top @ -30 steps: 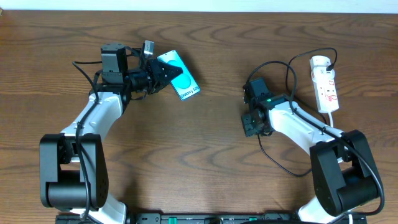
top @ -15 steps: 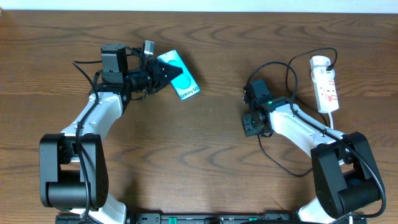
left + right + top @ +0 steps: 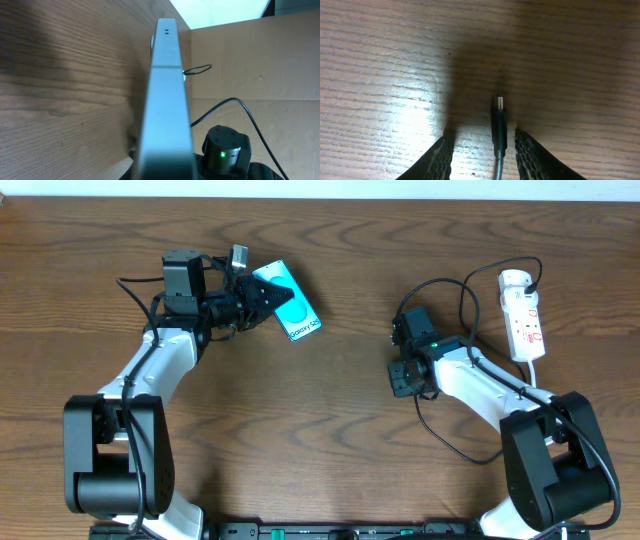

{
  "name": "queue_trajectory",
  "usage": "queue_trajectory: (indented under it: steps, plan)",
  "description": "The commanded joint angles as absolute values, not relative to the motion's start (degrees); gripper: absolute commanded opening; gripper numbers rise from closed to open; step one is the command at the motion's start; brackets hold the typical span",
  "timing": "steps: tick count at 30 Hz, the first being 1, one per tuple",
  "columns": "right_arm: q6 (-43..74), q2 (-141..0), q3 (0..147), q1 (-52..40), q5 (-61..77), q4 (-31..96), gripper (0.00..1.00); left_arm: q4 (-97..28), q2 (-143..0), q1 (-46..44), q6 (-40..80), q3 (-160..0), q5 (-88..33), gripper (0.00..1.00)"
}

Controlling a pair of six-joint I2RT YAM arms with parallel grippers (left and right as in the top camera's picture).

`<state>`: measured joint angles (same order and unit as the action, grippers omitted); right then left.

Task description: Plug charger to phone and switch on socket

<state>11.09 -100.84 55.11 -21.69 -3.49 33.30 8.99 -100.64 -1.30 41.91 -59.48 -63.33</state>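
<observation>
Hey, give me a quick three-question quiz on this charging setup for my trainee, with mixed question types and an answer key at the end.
1. True or false: the left end effector is shut on the phone.
2. Where is the free end of the charger?
A. On the table between the open fingers of the right end effector, untouched
B. Plugged into the phone
C. Lying on top of the socket
3. Fill in: the socket sits on the robot's ____ side.

Key: 1 true; 2 A; 3 right.
</observation>
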Motion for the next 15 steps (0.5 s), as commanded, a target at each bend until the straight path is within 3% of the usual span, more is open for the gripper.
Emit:
queue_trajectory:
  steps: [1,15]
  plan:
    - [11.6,-100.6,54.2,-20.3,-4.3,33.3,0.4,9.3,-100.1,-1.5,40.9,-59.9,-65.5,0.07]
    - [12.2,-100.6,54.2,-19.1,-3.4,32.7,0.39,9.3,-100.1,-1.5,40.9,-59.9,-65.3,0.07]
